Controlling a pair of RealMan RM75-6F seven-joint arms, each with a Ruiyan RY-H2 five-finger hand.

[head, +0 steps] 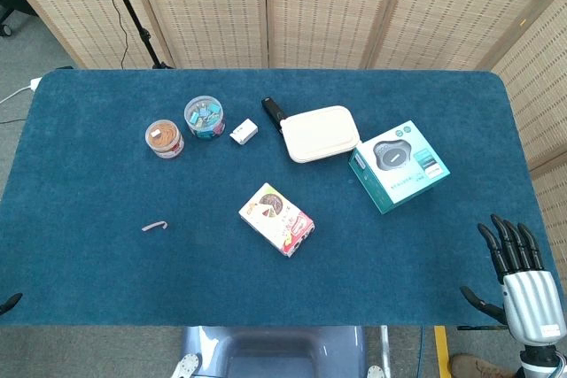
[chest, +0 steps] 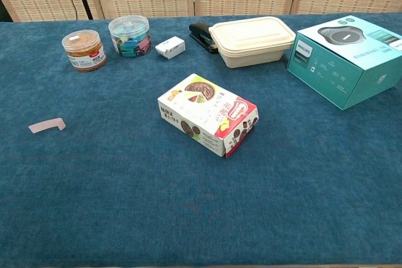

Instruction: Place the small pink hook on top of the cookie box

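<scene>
Right hand (head: pixel 523 285) empty, fingers apart, head view only; pink hook (chest: pixel 47 125) apart from cookie box (chest: pixel 208 114).

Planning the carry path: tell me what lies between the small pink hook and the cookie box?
Nothing: only bare blue tablecloth separates small pink hook from cookie box, in both views.

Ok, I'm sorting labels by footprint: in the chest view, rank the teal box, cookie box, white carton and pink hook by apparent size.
Largest to smallest:
1. teal box, partly cut off at the frame edge
2. cookie box, though it sits nearer the camera
3. pink hook and white carton: too alike to rank
</scene>
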